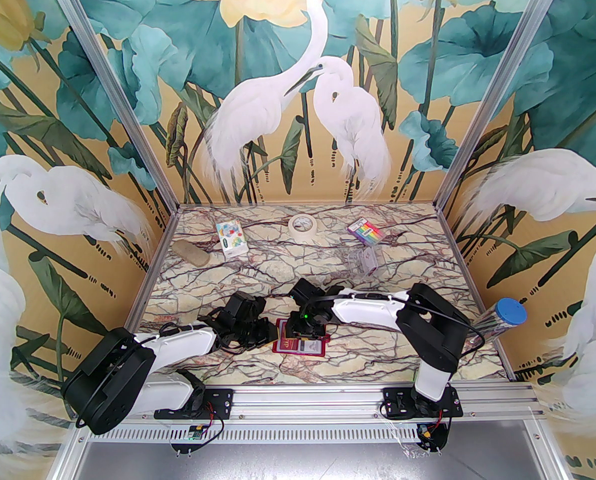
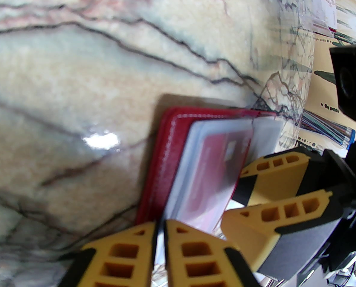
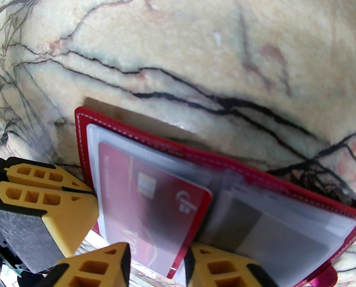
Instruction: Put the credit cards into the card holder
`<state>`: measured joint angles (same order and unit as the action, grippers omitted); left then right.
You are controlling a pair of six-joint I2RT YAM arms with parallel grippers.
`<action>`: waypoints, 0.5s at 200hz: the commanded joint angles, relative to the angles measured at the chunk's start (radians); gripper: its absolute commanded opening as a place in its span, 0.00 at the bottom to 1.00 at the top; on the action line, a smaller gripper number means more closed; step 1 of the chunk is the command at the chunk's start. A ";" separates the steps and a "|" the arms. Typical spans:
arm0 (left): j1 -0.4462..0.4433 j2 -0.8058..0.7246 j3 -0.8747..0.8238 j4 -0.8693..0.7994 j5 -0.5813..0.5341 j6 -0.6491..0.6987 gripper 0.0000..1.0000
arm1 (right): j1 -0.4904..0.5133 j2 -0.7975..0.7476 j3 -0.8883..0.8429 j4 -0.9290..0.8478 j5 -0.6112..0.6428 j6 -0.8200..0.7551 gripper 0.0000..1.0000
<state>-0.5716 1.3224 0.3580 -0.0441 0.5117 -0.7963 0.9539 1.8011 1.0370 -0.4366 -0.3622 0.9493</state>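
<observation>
The holder [image 3: 195, 154] lies open and flat on the surface [image 3: 178, 40], near its near edge, between the two arms. A red card [image 3: 142, 196] is seen largely under the clear sleeve [image 3: 121, 142] of the left half. Its near end and one corner appear to stick out, so this insertion is judged unfinished. A grey card [image 3: 255, 229] with a dark stripe is already lodged in the right half.

The left hand [image 2: 160, 224] is pressed almost together on the holder's left edge; whether sleeve or rim is pinched cannot be told. The right hand [image 3: 158, 248] is held partly spread over the red card's near end; whether the card is gripped or only pushed cannot be told.

Part of the holder's far side is covered by the right hand, and the tab [image 3: 325, 279] is barely caught at the corner. Any further cards lying under the arms would be hidden.
</observation>
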 commanded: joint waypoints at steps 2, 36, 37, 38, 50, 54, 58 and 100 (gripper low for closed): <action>-0.013 0.041 -0.028 -0.028 -0.061 0.002 0.14 | 0.017 0.001 0.034 0.002 -0.002 -0.006 0.37; -0.013 -0.035 -0.022 -0.077 -0.075 0.002 0.21 | 0.016 -0.068 0.077 -0.123 0.074 -0.059 0.45; -0.012 -0.038 -0.021 -0.080 -0.075 0.002 0.22 | 0.016 -0.070 0.078 -0.126 0.076 -0.061 0.46; -0.012 -0.041 -0.021 -0.084 -0.076 0.002 0.22 | 0.016 -0.072 0.079 -0.129 0.077 -0.062 0.46; -0.013 -0.084 -0.010 -0.123 -0.083 0.003 0.26 | 0.015 -0.101 0.086 -0.170 0.102 -0.076 0.48; -0.012 -0.101 -0.007 -0.136 -0.087 0.005 0.29 | 0.013 -0.112 0.086 -0.184 0.115 -0.081 0.48; -0.013 -0.118 -0.003 -0.151 -0.090 0.005 0.31 | 0.014 -0.122 0.086 -0.200 0.129 -0.085 0.49; -0.013 -0.277 0.037 -0.294 -0.146 0.012 0.49 | 0.013 -0.198 0.077 -0.381 0.320 -0.106 0.54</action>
<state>-0.5812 1.1122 0.3622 -0.2142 0.4282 -0.7933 0.9630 1.6424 1.1038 -0.6689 -0.1928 0.8761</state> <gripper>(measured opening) 0.463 0.529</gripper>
